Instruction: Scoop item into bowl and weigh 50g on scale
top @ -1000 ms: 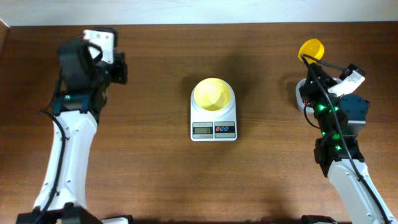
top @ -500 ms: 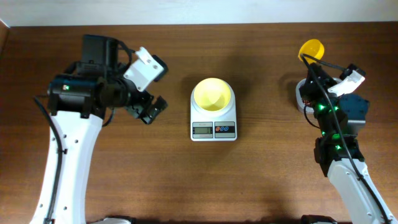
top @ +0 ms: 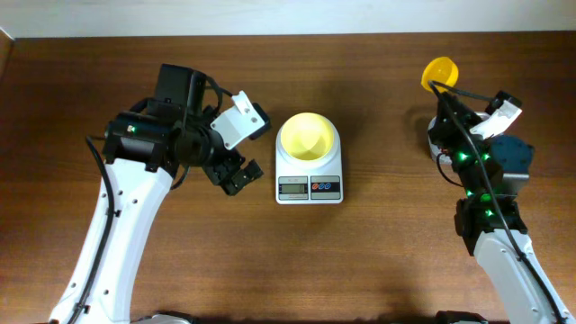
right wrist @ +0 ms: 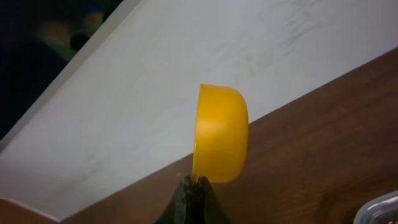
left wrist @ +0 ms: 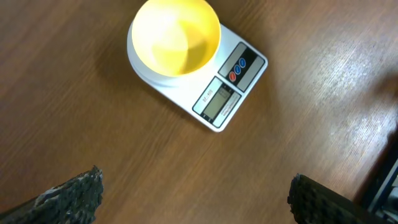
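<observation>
The pale yellow bowl stands on the round platform of the white scale at the table's middle. My left gripper hovers just left of the scale, open with nothing between its fingers. In the left wrist view the bowl and scale lie ahead of the open gripper. My right gripper is at the far right, shut on the handle of a bright yellow scoop. The right wrist view shows the scoop tilted on its side above the shut gripper. The item is hidden.
A clear plastic tub sits under the right arm, mostly covered by it; its corner shows in the right wrist view. A white wall borders the table's far edge.
My left arm has swung right from the far left corner to beside the scale, and its jaws have opened wide. The scoop in the right gripper shifted slightly left.
</observation>
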You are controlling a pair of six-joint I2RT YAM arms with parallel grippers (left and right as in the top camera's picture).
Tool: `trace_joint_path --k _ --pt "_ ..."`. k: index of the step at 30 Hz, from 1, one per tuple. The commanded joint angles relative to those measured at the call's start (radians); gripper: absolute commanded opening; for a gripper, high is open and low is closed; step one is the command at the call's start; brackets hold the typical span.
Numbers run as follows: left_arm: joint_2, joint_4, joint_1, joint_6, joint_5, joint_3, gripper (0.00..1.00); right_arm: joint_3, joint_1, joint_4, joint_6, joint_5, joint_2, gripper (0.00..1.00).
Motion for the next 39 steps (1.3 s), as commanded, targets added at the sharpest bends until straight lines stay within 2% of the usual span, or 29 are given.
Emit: trace_joint_path --k 1,4,9,12,17,21,28,33,36,39 --pt "-0.016 0.031 0.000 -0.023 0.028 -0.046 0.99 0.015 -0.006 -0.011 -0.051 -0.068 0.000 0.04" --pt "-0.016 0.087 0.000 -0.060 0.038 -0.127 0.99 0.015 -0.006 -0.019 -0.070 -0.080 0.000 0.04" --pt "-0.016 0.090 0.000 -0.058 0.059 -0.145 0.99 0.015 -0.006 -0.019 -0.070 -0.080 0.000 0.04" --pt "-0.016 0.039 -0.012 0.014 0.073 -0.145 0.99 0.015 -0.006 -0.019 -0.070 -0.080 0.000 0.04" --pt "-0.016 0.032 -0.018 0.018 0.072 -0.145 0.99 0.015 -0.006 -0.019 -0.071 -0.080 0.000 0.04" --pt "-0.016 0.032 -0.018 0.017 0.061 -0.145 0.99 0.015 -0.006 -0.021 -0.148 -0.080 0.000 0.04" --pt "-0.112 0.028 -0.018 0.006 0.021 -0.136 0.99 0.016 -0.006 -0.022 -0.149 -0.080 0.000 0.04" --pt "-0.117 0.028 -0.018 0.005 -0.016 -0.136 0.99 0.016 -0.006 -0.026 -0.250 -0.083 0.000 0.04" --pt "-0.117 0.028 -0.018 0.005 -0.018 -0.136 0.99 0.036 -0.007 -0.131 -0.275 -0.084 -0.010 0.04" --pt "-0.117 0.028 -0.018 0.005 -0.018 -0.136 0.99 0.126 -0.006 -0.361 -0.386 -0.080 -0.037 0.04"
